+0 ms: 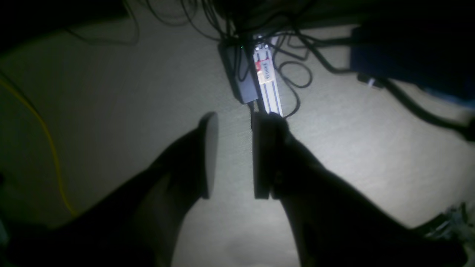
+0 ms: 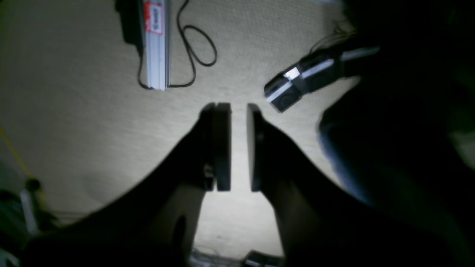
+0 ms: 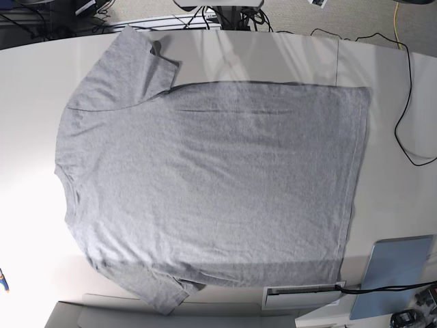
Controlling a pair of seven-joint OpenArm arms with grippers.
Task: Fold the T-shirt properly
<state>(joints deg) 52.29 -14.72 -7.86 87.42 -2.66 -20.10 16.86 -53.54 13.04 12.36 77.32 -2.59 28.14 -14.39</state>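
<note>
The heather-grey T-shirt (image 3: 212,184) lies spread flat on the white table (image 3: 396,89), plain side up. Its collar (image 3: 61,179) is at the left and its hem (image 3: 358,171) at the right. One sleeve (image 3: 126,65) points to the far edge, the other (image 3: 160,294) to the near edge. Neither arm shows in the base view. My left gripper (image 1: 234,118) hangs over carpet floor, open with nothing between its fingers. My right gripper (image 2: 238,107) also hangs over carpet, its pads a narrow gap apart and empty. The shirt is out of both wrist views.
A black cable (image 3: 407,102) loops over the table's right side. A blue-grey pad (image 3: 399,273) and a white holder (image 3: 304,295) sit at the near right edge. On the floor lie an aluminium rail (image 1: 268,83), tangled cables and a yellow cord (image 1: 48,141).
</note>
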